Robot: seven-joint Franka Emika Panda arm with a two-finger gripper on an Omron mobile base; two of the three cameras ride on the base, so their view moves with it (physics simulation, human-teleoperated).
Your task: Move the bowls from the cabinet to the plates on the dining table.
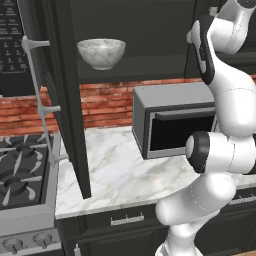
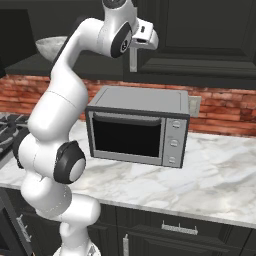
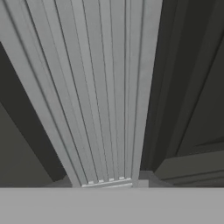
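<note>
1. While the cabinet's left door stands swung wide open, one bowl sits upright on the lower shelf inside, towards the shelf's left end.
2. That bowl is round and deep, white with soft grey marbling, and its wall narrows to a small base. Its rim is lit and its hollow is shaded. In the right base view it peeks out behind the arm's upper link.
3. The cabinet is nearly black, with panelled fronts. The open door carries a long silver bar on three stand-offs.
4. The gripper is raised to the shut right-hand door and has closed on that door's vertical bar handle, near the handle's upper part.
5. From the hand view the bar handle runs straight up the middle, pale and ribbed, with dark door panels on both sides. The fingertips themselves cannot be made out there.
6. Below the cabinet, a grey toaster oven rests on the marble counter against the brick wall. A stove sits to the left.
</note>
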